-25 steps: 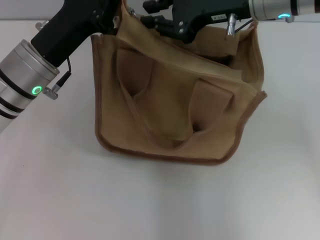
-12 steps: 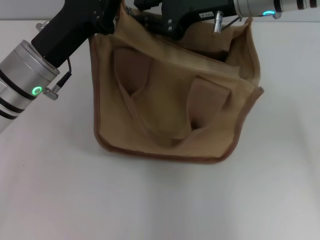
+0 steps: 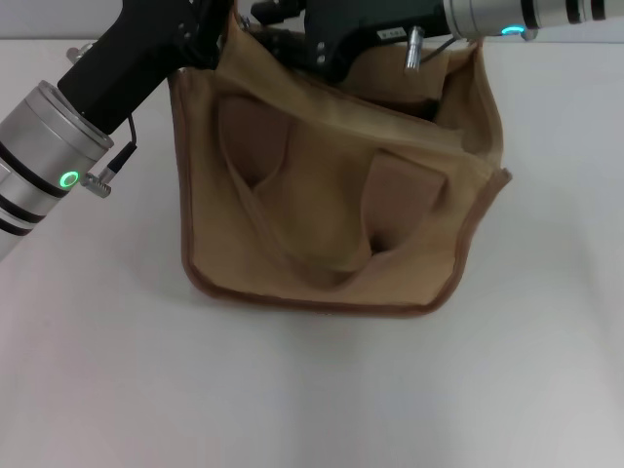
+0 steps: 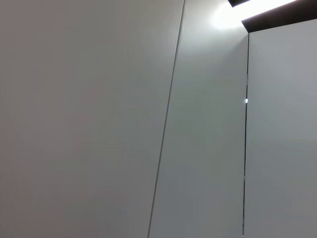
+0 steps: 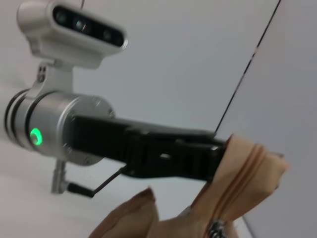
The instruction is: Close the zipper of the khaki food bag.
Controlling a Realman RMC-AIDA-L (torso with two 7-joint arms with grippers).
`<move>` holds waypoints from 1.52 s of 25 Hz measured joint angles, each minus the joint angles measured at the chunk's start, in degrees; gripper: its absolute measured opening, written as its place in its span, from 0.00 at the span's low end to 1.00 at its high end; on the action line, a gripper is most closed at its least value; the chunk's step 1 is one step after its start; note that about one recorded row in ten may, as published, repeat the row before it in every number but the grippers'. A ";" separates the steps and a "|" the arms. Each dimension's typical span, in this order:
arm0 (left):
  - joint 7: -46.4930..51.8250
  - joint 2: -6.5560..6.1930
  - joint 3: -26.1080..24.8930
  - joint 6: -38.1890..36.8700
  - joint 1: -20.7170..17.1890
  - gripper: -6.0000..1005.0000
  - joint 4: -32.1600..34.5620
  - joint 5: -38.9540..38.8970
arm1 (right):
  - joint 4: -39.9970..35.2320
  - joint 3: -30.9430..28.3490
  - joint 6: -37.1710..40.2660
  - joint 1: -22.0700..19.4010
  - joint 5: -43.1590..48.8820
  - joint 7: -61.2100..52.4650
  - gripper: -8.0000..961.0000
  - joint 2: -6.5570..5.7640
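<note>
The bag [image 3: 341, 214] sits on the white table [image 3: 312, 390], tipped so its front faces up, with one looped strap handle hanging on it. The left gripper [image 5: 218, 156] is clamped on the bag's far top corner, bunching the fabric there. The right gripper [image 3: 283, 29] is over the bag's far top edge, right next to the left one; can't tell what its fingers are doing. The zipper [image 5: 233, 198] runs down from that pinched corner, with a silver pull [image 5: 214, 229] below it.
</note>
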State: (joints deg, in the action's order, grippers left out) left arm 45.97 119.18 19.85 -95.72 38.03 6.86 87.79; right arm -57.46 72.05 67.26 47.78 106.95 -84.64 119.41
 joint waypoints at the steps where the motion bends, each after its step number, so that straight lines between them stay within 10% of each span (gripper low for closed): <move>1: 0.00 0.00 0.00 0.00 0.00 0.03 0.00 0.00 | -0.07 0.01 -0.27 -0.11 -0.80 0.37 0.26 0.01; 35: 0.00 -0.09 0.00 0.02 -0.05 0.04 -0.09 0.01 | 0.94 2.80 -2.17 -0.05 -2.13 1.72 0.25 -0.11; 38: 0.00 -0.09 0.01 -0.05 -0.04 0.04 -0.09 0.00 | 0.95 2.66 -2.16 -0.13 -2.20 1.63 0.13 -0.15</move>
State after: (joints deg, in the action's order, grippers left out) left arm 45.97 119.09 19.86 -95.77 37.99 6.77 87.80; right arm -56.51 74.71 65.10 47.65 104.75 -83.01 119.26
